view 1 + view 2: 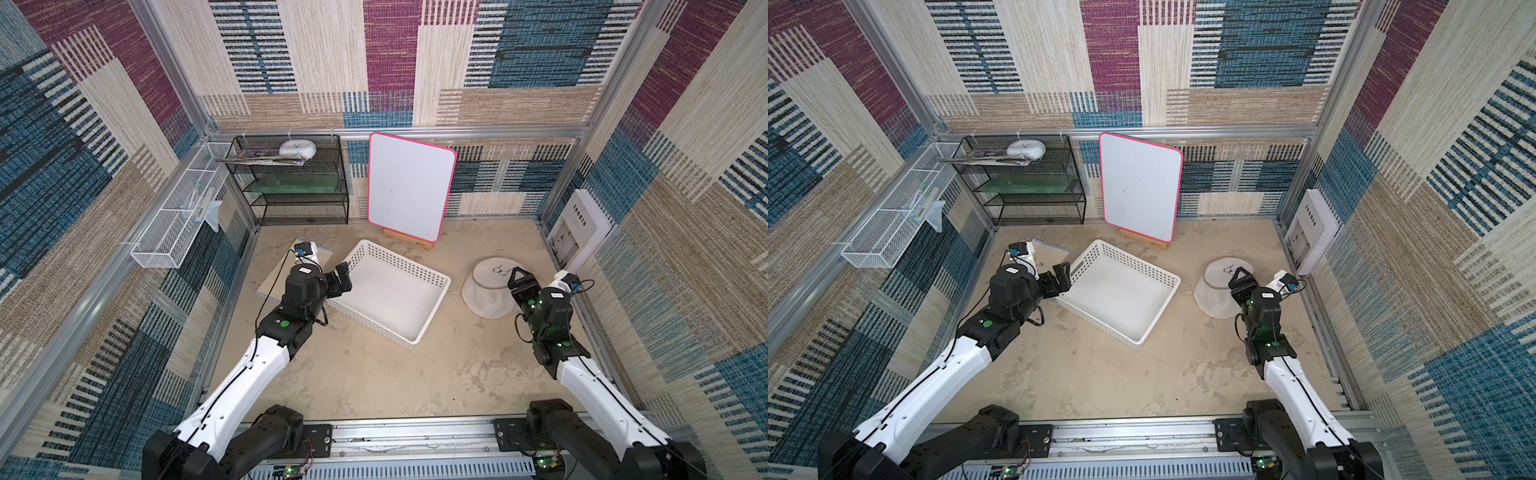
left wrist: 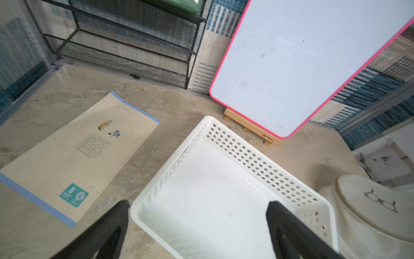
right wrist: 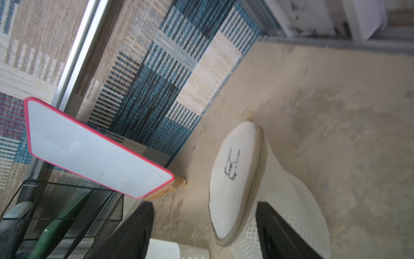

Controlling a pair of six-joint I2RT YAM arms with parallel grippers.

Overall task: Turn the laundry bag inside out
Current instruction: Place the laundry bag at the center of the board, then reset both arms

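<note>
The laundry bag [image 1: 490, 291] [image 1: 1221, 293] stands on the floor at the right as a white mesh dome. Its round plain panel with the small spectacles mark faces up and back. The left wrist view shows the laundry bag [image 2: 369, 215] to the right of the basket. My right gripper [image 1: 518, 275] [image 1: 1241, 274] hovers at its near right edge, open. In the right wrist view the laundry bag [image 3: 235, 179] has its panel rim between the spread fingers of the right gripper [image 3: 205, 205], not pinched. My left gripper [image 1: 343, 277] [image 1: 1062, 275] [image 2: 198, 203] is open and empty over the basket's left corner.
A white perforated plastic basket [image 1: 399, 261] [image 1: 1129, 259] [image 2: 246, 152] sits mid-floor, empty. A pink-edged whiteboard [image 1: 409, 187] leans on a wooden stand behind it. A black wire rack [image 1: 291, 183] holds a glossy white dish [image 1: 297, 148]. A flat booklet [image 2: 78, 152] lies by the left arm.
</note>
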